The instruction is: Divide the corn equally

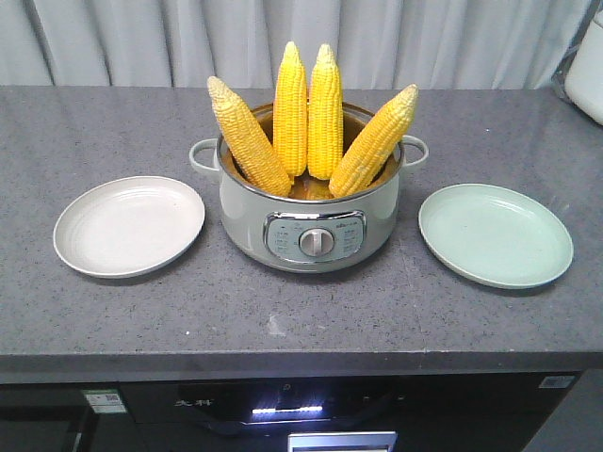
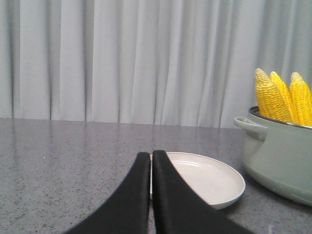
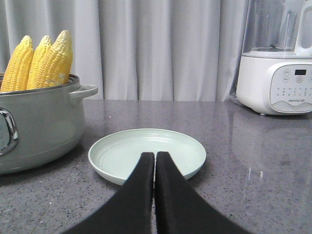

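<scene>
The left gripper [image 2: 150,155] has its two black fingers pressed together with only a hairline between them, holding nothing. Just ahead of its tips, a little to the right, a white plate [image 2: 207,179] lies bare on the grey counter [image 2: 63,165]. Further right and ahead of this gripper stands a pale green pot [image 2: 280,161], and the corn [image 1: 307,108] stands in it: four yellow cobs on end, pale tips up, the outer two leaning outward over the rim and the middle two nearly upright and side by side.

The right gripper [image 3: 155,156] is likewise narrowed to a thin slit, with nothing between its fingers. A light green plate [image 3: 146,145] sits directly ahead of its tips, also bare. The pot is to this gripper's left, close beside the plate, with the cobs rising above its rim. Far ahead and to its right stands a white blender [image 3: 275,83] in front of the grey curtain [image 3: 161,48]. Neither gripper touches the corn or either plate.
</scene>
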{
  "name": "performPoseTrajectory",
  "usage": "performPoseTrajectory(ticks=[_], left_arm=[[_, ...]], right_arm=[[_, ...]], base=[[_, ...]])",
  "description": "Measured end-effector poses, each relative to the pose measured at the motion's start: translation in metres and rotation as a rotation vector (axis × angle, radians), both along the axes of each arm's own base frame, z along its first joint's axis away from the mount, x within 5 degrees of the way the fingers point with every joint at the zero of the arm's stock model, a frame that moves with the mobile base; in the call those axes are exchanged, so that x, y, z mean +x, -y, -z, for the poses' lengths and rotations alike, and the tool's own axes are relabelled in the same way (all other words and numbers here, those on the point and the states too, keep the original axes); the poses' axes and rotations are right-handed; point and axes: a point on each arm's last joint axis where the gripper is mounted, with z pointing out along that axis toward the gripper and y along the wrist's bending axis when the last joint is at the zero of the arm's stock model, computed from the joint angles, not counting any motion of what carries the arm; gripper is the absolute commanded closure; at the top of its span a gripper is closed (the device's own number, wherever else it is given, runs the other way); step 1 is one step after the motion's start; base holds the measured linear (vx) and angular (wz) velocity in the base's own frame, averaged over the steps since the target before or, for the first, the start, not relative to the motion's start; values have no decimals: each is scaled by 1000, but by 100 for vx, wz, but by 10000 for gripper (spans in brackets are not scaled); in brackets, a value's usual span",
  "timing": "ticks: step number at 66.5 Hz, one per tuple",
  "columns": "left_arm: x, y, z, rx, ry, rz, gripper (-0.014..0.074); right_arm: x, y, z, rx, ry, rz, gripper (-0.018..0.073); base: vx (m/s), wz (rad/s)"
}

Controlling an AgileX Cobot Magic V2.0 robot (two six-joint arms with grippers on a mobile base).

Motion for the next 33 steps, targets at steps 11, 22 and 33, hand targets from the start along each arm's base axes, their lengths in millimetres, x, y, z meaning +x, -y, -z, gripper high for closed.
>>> performPoseTrajectory(ticks=[11, 22, 33], left_arm=[[0, 0, 0, 0, 0, 0, 603], [0, 0, 0, 0, 0, 0, 603], [0, 0, 0, 0, 0, 0, 603]], right_arm=[[0, 0, 0, 0, 0, 0, 562], [0, 0, 0, 0, 0, 0, 562], [0, 0, 0, 0, 0, 0, 562]], base=[[7, -1], [6, -1], [6, 0]])
